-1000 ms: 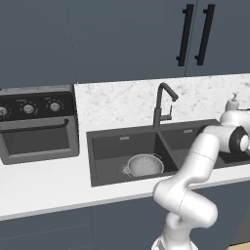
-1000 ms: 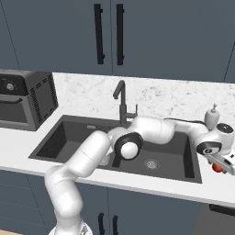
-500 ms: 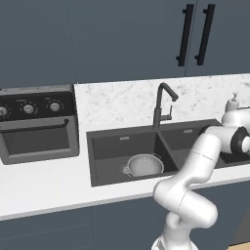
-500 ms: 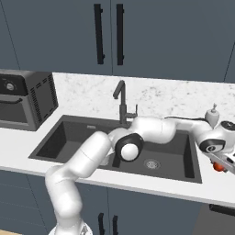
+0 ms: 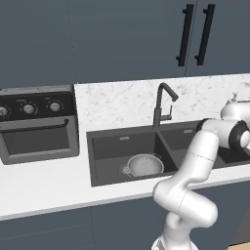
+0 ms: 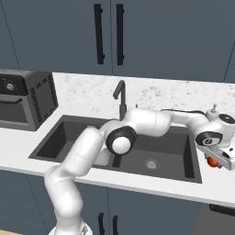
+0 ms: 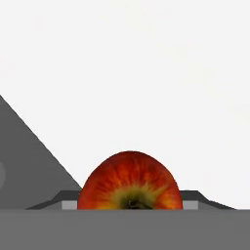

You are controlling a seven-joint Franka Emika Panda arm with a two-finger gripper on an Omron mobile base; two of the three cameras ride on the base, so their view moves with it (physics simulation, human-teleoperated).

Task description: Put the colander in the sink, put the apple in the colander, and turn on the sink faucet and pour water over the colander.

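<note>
The gripper (image 6: 215,161) hides most of the apple (image 7: 130,180), seemingly clasped.

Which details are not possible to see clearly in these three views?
- Apple: in the hand view its lower part is cut off at the bottom; in the right base view the hand covers most of it.
- Colander: in the right base view the arm blocks that basin.
- Sink faucet: its lever is too small to judge.
</note>
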